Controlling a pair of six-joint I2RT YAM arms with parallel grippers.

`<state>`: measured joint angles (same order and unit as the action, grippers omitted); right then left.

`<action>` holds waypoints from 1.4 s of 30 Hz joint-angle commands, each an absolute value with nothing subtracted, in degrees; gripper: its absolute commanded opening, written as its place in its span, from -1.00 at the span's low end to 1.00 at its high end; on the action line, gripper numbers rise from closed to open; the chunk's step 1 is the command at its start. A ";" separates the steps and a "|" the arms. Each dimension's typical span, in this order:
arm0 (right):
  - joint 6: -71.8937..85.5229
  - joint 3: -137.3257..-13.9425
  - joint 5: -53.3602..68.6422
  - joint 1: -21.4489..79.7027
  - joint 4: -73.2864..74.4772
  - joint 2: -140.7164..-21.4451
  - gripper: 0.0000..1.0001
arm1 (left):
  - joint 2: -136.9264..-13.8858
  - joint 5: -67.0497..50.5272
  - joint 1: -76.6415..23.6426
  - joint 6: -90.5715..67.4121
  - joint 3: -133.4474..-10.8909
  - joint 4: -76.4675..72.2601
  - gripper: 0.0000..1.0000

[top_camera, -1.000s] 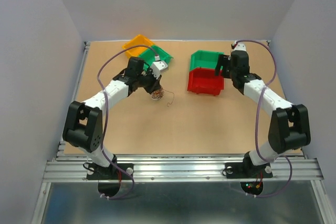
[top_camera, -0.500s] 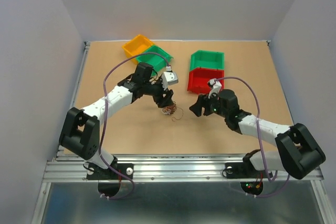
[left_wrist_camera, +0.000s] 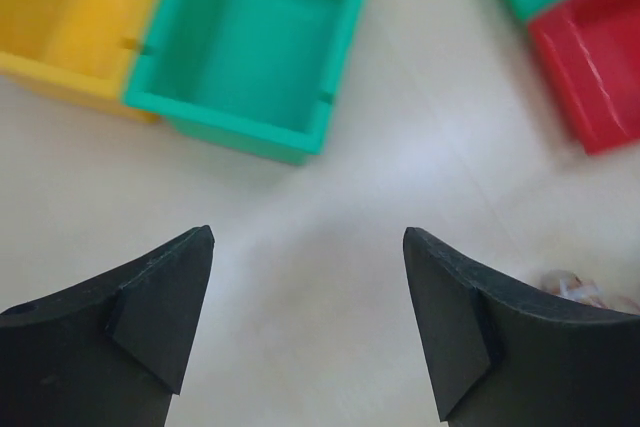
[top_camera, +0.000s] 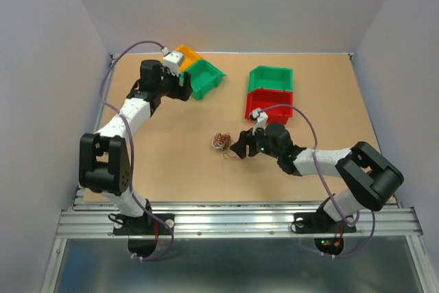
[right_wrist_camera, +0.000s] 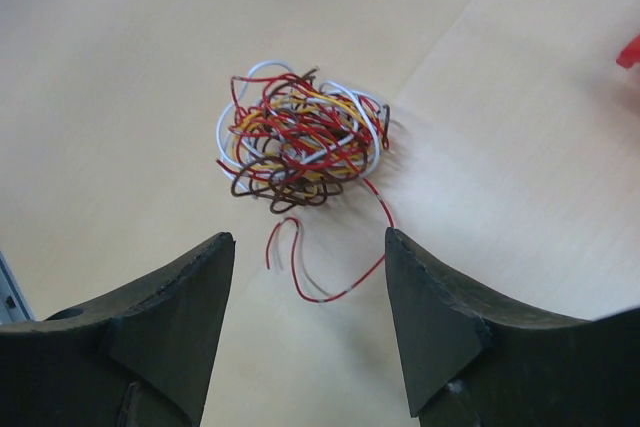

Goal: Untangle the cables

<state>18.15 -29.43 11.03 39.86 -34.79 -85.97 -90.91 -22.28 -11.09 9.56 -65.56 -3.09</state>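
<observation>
The cables are a small wad of thin red, brown, white and yellow wires lying loose on the tabletop. In the right wrist view the cables lie just ahead of my right gripper, which is open, and one red strand loops out between its fingers without touching them. From above, the right gripper sits just right of the wad. My left gripper is far from it at the back left, beside the bins. The left gripper is open and empty over bare table, with a bit of the cables at the lower right.
An orange bin and a green bin stand at the back left, right by the left gripper. A second green bin and a red bin stand at the back centre-right. Grey walls enclose the table.
The left gripper opened, let go of the wad and drew back to the bins at the back left. The right arm swung from the red and green bins down to the wad.
</observation>
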 commanded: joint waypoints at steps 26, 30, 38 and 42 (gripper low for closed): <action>18.19 -26.11 3.34 41.04 -43.95 -77.52 0.38 | -121.46 14.77 -13.89 -24.70 -100.20 10.29 0.78; 18.02 -25.66 3.16 40.96 -43.95 -77.08 0.39 | -122.96 14.41 -13.80 -23.73 -100.72 10.81 0.48; 17.67 -25.49 2.46 41.04 -43.86 -77.43 0.41 | -120.07 16.16 -12.83 -16.71 -98.44 11.94 -0.89; 17.58 -25.49 2.81 40.96 -43.86 -77.78 0.41 | -117.95 15.30 -10.82 -8.98 -96.07 12.13 -1.00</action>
<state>18.59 -26.39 3.40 40.58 -40.99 -78.43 -123.79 13.61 -12.97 -17.43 -97.51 11.55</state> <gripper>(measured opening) 0.704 0.208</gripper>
